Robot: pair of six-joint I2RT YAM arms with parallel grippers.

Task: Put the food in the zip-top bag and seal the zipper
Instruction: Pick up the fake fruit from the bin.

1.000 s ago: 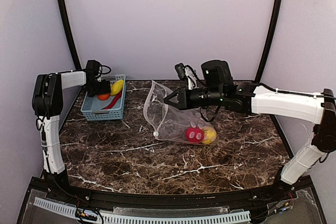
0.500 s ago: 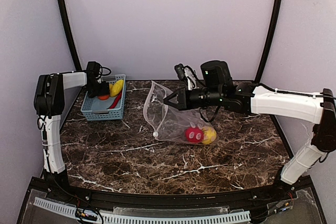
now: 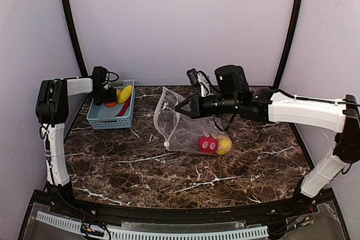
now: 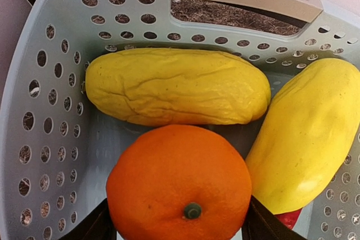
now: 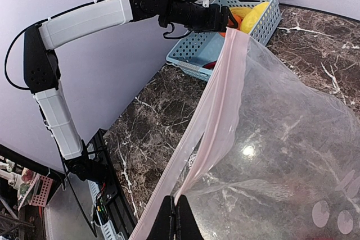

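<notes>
Left jaws narrower (around orange ball [image 4: 179, 181])

Open zip-top bag [image 3: 179, 123] holds red, yellow food [image 3: 207, 144].

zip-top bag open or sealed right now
Open. In the right wrist view the pink zipper strips of the zip-top bag stand apart, and the right gripper pinches one edge, holding the mouth up.

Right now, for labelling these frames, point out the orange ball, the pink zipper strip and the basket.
orange ball [image 4: 179, 184], left wrist view, middle of its skin.
pink zipper strip [image 5: 218, 96], right wrist view, midway along the strip.
basket [image 3: 109, 122], top external view, its near wall.
</notes>
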